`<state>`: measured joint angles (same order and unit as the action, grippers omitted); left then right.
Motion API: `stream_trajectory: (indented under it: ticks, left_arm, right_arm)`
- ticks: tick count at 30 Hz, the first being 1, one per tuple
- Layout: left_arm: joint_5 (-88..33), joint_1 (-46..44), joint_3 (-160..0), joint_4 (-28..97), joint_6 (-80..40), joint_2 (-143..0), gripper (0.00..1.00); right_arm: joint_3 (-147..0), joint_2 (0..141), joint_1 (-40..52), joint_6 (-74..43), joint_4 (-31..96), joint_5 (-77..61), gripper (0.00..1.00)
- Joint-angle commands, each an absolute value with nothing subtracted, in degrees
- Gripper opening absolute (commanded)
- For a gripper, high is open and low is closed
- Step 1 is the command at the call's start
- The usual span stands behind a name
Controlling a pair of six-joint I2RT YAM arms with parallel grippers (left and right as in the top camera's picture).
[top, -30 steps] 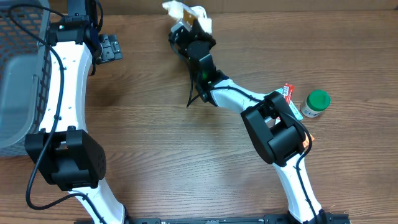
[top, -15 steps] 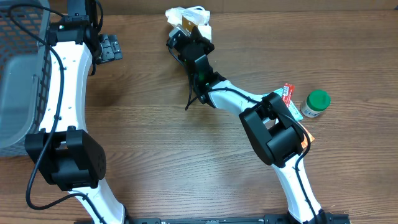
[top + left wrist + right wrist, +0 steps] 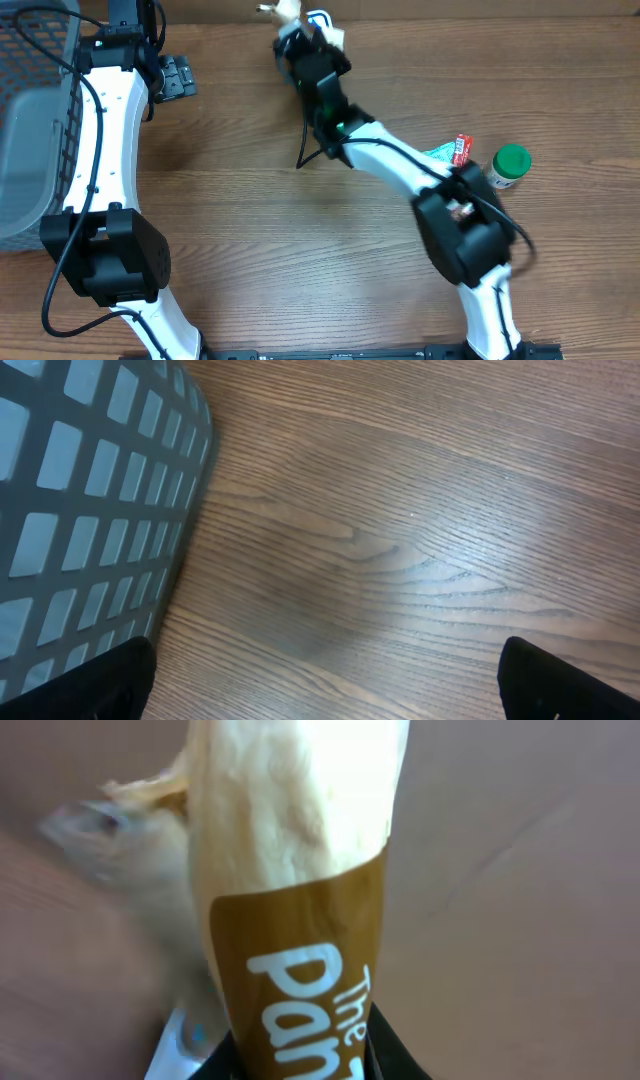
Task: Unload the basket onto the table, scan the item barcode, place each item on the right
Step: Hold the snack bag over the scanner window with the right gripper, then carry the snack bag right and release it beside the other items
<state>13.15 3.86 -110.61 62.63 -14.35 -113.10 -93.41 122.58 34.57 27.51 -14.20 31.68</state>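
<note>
Brown-labelled bread pack (image 3: 300, 920) clamped between the narrow fingers of the right gripper (image 3: 300, 1058), long axis running straight out from them, above the far edge of the table (image 3: 250, 250). Left gripper (image 3: 175, 75) gapes wide, empty, near the basket (image 3: 30, 120), farther from the pack.
</note>
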Motion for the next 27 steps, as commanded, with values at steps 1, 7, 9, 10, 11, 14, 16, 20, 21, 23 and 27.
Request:
stream_trajectory:
  ticks: [1,7,9,10,11,14,16,20,21,23,27]
  left_arm:
    - [13.91,3.68,-110.74,62.54,-13.26,-113.14,1.00]
    - [13.91,3.68,-110.74,62.54,-13.26,-113.14,1.00]
    - [13.91,3.68,-110.74,62.52,-13.26,-113.14,1.00]
    - [13.91,3.68,-110.74,62.54,-13.28,-113.14,1.00]
    - [13.91,3.68,-110.74,62.52,-13.26,-113.14,1.00]
    - [13.91,3.68,-110.74,62.54,-13.26,-113.14,1.00]
    - [13.91,3.68,-110.74,62.54,-13.26,-113.14,1.00]
    - [13.91,3.68,-110.74,62.54,-13.26,-113.14,1.00]
    - [13.91,3.68,-110.74,62.54,-13.26,-113.14,1.00]
    - [13.91,3.68,-110.74,62.52,-13.26,-113.12,1.00]
    - [13.91,3.68,-110.74,62.54,-13.26,-113.14,1.00]
  right_arm:
    - [-94.19,111.15,33.98,17.45,-8.12,32.34,0.03]
    - [-94.19,102.85,31.75,6.07,16.53,31.66,0.04]
    - [-94.19,101.97,30.52,2.98,26.30,28.80,0.03]
    - [-94.19,101.89,29.45,0.97,33.10,25.85,0.03]
    - [-94.19,101.95,28.58,-0.36,38.24,22.98,0.04]
    - [-93.93,102.87,25.54,-1.74,51.44,12.80,0.04]
    - [-93.41,103.42,23.83,-1.76,56.47,9.39,0.04]
    - [-89.95,103.77,20.47,-1.76,60.66,8.91,0.04]
    - [-89.08,103.77,19.70,-1.76,60.66,8.88,0.04]
    - [-87.02,103.77,17.87,-1.76,59.79,8.88,0.09]
    - [-85.10,103.79,15.31,-1.74,58.76,8.88,1.00]
